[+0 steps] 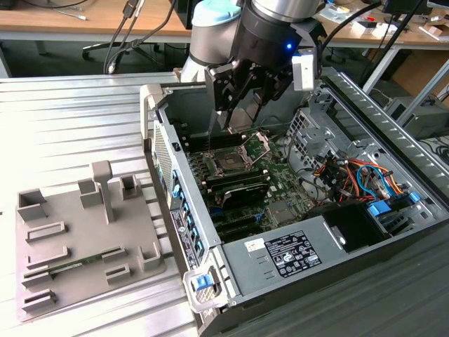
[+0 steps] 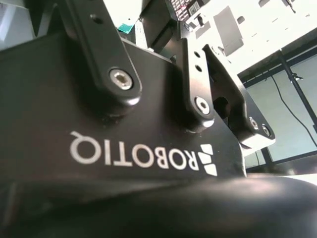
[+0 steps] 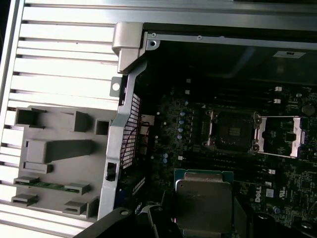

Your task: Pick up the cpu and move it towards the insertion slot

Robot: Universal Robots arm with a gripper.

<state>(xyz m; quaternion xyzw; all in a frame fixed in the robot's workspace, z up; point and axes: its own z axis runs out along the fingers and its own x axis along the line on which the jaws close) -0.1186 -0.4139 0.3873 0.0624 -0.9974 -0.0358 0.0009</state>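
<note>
Cpu (image 3: 204, 201): thin square chip, pale metal lid on green substrate, carried in the gripper (image 1: 243, 105) with jaws clamped on its edges, above the motherboard (image 1: 259, 189) inside the open computer case (image 1: 365, 140). Judged light, rigid, smooth-topped, underside fragile; hold by opposite edges only. Insertion slot (image 3: 233, 130): dark centre, retaining plate (image 3: 280, 136) hinged open, near the chip. Grey fixture tray (image 1: 77, 239): on worktop (image 1: 63, 126), beside case.
</note>
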